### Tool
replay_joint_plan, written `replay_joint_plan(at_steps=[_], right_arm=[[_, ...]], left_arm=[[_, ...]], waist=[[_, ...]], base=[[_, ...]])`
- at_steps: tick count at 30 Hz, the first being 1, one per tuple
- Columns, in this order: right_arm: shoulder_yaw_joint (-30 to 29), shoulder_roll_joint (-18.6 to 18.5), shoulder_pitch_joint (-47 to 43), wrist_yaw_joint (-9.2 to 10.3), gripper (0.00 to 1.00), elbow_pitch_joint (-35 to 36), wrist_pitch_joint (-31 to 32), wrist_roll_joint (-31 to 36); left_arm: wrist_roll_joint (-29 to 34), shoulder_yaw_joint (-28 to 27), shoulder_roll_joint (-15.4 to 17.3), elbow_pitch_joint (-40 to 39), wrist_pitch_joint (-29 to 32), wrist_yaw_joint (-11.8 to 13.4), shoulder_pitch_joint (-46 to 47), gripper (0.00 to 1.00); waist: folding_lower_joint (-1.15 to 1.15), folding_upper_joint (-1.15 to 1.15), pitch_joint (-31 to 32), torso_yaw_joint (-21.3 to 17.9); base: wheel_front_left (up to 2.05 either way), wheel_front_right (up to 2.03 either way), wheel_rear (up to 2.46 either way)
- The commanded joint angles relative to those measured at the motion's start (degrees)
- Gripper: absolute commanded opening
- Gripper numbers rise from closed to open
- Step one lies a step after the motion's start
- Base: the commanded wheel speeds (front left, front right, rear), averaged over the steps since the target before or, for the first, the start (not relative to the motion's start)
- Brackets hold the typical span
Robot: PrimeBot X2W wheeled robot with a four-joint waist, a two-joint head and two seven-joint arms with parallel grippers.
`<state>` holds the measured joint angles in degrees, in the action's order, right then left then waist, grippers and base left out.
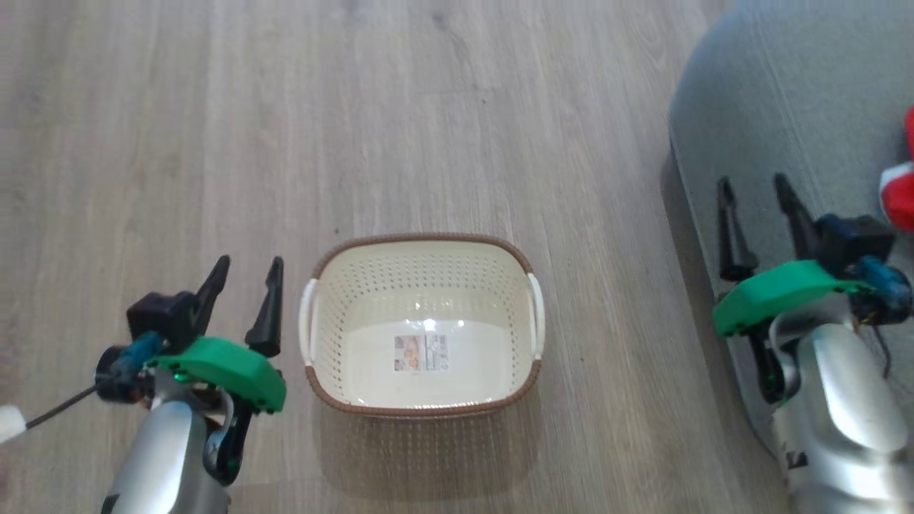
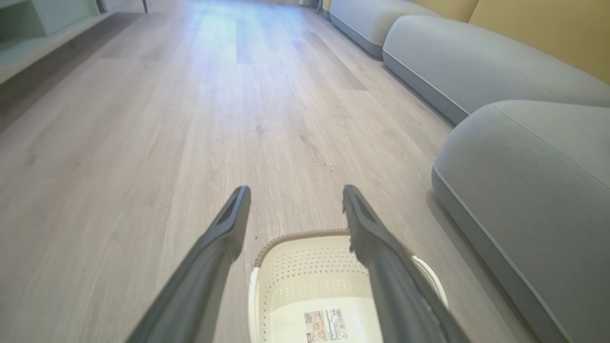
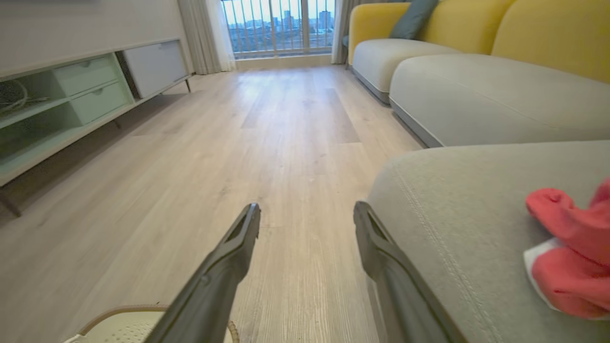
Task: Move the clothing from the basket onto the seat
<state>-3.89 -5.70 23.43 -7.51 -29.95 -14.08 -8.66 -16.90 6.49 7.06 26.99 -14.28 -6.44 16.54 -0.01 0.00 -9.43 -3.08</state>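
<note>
The cream basket [image 1: 425, 285] with a brown rim stands on the wood floor in the middle of the head view, with nothing in it but the label on its bottom. Red clothing [image 1: 901, 187] with white trim lies on the grey seat [image 1: 785, 107] at the right edge; the right wrist view has the clothing [image 3: 569, 247] on the seat [image 3: 457, 190] too. My left gripper [image 1: 248, 271] hangs open just left of the basket [image 2: 310, 290], fingers empty. Over the seat's left edge, my right gripper [image 1: 755, 184] is open and holds nothing, left of the clothing.
More grey seat cushions [image 3: 476, 95] with yellow backs run along the right. A low pale-green cabinet [image 3: 71, 105] lines the left wall. Wood floor [image 1: 357, 107] stretches ahead toward a window.
</note>
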Motion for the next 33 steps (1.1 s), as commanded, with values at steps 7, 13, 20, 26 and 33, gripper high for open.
replay_joint_plan(at_steps=[7, 13, 20, 26, 33], right_arm=[[4.4, 1.1, -0.6, 0.02, 1.0, 0.9, -0.9, -1.3], [6.5, 2.0, -2.9, 0.02, 1.0, 1.2, -0.9, -1.1], [7.1, 2.5, -4.5, 0.02, 1.0, 1.6, -0.9, -0.8], [7.3, 2.7, -4.6, 0.02, 1.0, 1.9, -0.9, -0.8], [6.0, 2.1, -6.0, 0.0, 0.0, -1.7, -0.2, -1.1]], left_arm=[[2.9, -7.2, -1.0, -2.1, -0.7, -0.3, -1.2, 1.0], [4.1, -10.5, -2.3, -1.9, -0.7, -0.6, -2.8, 1.0], [5.4, -13.0, -3.2, -1.5, -0.7, -0.8, -3.9, 1.0], [6.0, -13.5, -3.6, -2.2, -0.7, -1.0, -4.2, 1.0], [5.6, -11.1, -4.4, 1.1, 0.2, -1.0, -5.6, 0.0]], waist=[[0.01, 0.0, 2.7, 2.3], [0.01, 0.0, 3.6, 2.6], [0.01, 0.0, 4.5, 2.3], [0.01, 0.0, 4.6, 2.1], [0.01, 0.0, 4.6, 2.1]], base=[[0.0, 0.0, 0.0], [0.0, 0.0, 0.0], [0.0, 0.0, 0.0], [0.0, 0.0, 0.0], [0.0, 0.0, 0.0]])
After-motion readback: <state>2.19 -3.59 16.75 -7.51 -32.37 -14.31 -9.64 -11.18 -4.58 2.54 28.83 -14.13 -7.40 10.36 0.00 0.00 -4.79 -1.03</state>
